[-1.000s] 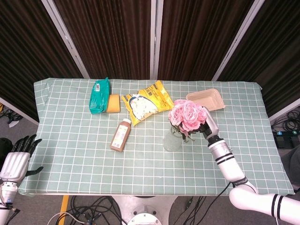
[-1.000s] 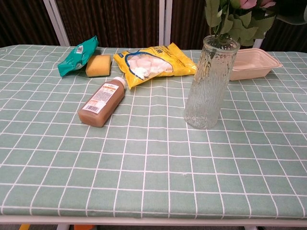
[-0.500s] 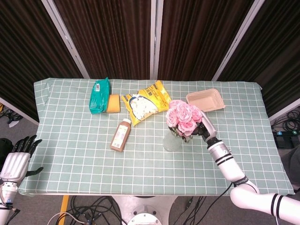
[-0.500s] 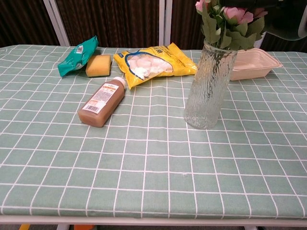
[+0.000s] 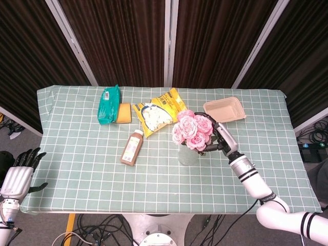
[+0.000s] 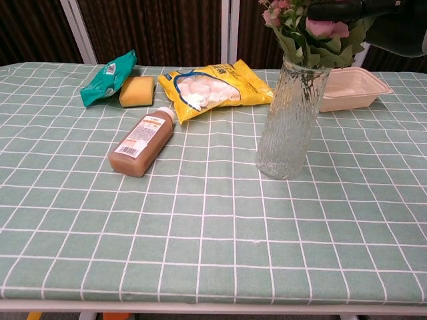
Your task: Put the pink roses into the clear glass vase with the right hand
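1. The bunch of pink roses with green leaves stood with its stems down inside the tall clear ribbed glass vase, the blooms spreading above the rim.
2. The vase stood upright near the middle of the table covered with a green checked cloth.
3. The right hand was just beside the blooms on their right, its dark fingers reaching in among the flowers; whether they gripped the stems or only touched them could not be told.
4. In the chest view, that hand showed only as a dark shape at the top edge, against the roses.
5. The left hand hung off the table's near left corner, fingers apart and holding nothing.
6. A brown bottle with a white cap lay on its side left of the vase.
7. A yellow bag of white and pink sweets lay behind the vase, with a yellow sponge and a teal wipes packet further left, touching each other.
8. A beige shallow tray sat behind and right of the vase.
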You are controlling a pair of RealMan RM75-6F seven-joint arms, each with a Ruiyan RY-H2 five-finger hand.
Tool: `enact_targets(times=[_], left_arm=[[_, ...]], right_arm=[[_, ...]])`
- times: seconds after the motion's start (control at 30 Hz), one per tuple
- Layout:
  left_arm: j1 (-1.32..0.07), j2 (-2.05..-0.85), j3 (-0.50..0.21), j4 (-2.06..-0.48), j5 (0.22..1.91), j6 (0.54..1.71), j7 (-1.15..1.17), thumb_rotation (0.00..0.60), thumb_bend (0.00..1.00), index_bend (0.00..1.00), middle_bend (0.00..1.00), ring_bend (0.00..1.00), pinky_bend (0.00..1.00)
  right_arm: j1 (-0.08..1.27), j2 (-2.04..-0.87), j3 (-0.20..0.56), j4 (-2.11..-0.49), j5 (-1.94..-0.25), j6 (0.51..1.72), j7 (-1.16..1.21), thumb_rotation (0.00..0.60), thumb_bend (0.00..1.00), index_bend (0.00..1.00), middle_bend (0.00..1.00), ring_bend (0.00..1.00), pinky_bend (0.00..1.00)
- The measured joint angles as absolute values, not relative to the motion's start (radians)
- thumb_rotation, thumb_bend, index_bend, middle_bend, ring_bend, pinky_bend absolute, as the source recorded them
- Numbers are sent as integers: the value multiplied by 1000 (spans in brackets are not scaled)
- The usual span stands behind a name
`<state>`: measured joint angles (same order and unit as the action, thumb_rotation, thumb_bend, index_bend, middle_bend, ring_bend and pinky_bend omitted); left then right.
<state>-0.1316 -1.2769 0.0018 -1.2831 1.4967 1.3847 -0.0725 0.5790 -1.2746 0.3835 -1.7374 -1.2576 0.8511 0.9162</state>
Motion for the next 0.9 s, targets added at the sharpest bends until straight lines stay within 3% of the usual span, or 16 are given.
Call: enact_targets(times=[0.23, 0.5, 0.67, 0.9], left_arm=[[-130, -1275, 2, -1287, 1498, 1387, -70, 600, 107, 135, 28, 0, 100], [-131, -1268, -2, -1300, 1496, 1389, -71, 600, 107, 135, 28, 0, 100], [-132, -1277, -4, -1300, 1497, 1392, -70, 600, 107, 136, 29, 0, 100], [-134, -1280, -11, -1309, 1507, 1410, -82, 600, 107, 135, 28, 0, 100]], right_arm=[[545, -1264, 367, -1729, -1328, 921, 959, 600, 0, 27, 79, 0, 0], [460, -1201, 305, -1694, -1478, 1086, 979, 600, 0, 1, 57, 0, 0], [393, -1151, 239, -1653, -1519, 1151, 848, 600, 13, 0, 12, 0, 0], [278, -1098, 144, -1579, -1536, 1246, 470, 600, 20, 0, 0, 0, 0]])
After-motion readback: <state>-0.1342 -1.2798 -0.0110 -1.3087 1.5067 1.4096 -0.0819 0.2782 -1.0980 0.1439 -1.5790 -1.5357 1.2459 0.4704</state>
